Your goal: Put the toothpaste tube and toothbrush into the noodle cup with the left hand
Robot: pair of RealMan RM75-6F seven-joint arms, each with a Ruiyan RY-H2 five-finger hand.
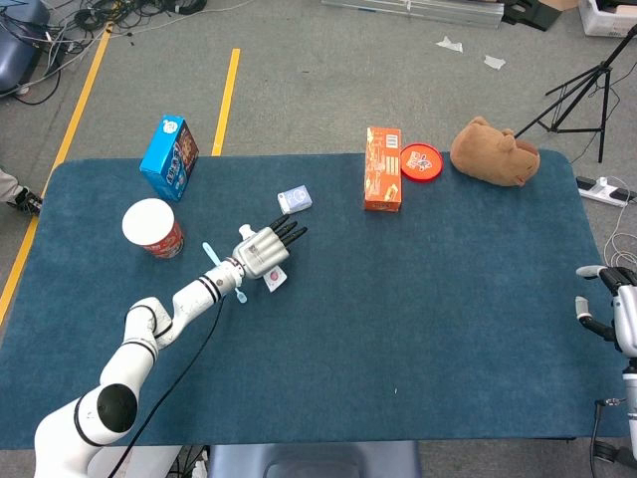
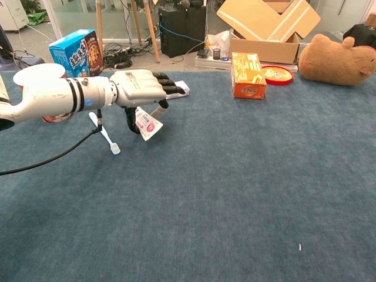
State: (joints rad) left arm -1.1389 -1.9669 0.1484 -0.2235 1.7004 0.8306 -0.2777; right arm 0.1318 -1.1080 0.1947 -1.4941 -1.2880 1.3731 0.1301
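My left hand (image 1: pixel 263 251) (image 2: pixel 138 88) grips the white and pink toothpaste tube (image 2: pixel 148 124) (image 1: pixel 274 280), which hangs tilted below the palm, lifted off the blue cloth. The light blue toothbrush (image 1: pixel 213 262) (image 2: pixel 106 136) lies on the cloth just left of the hand, beside the wrist. The noodle cup (image 1: pixel 152 227) (image 2: pixel 40 73), red with a white rim, stands upright further left, apart from the hand. My right hand (image 1: pixel 605 307) shows at the table's right edge, fingers apart and holding nothing.
A small card pack (image 1: pixel 295 200) (image 2: pixel 179 88) lies just beyond the left hand. A blue box (image 1: pixel 169 157) stands behind the cup. An orange box (image 1: pixel 383 168), a red plate (image 1: pixel 420 161) and a brown plush toy (image 1: pixel 495 152) sit at the back.
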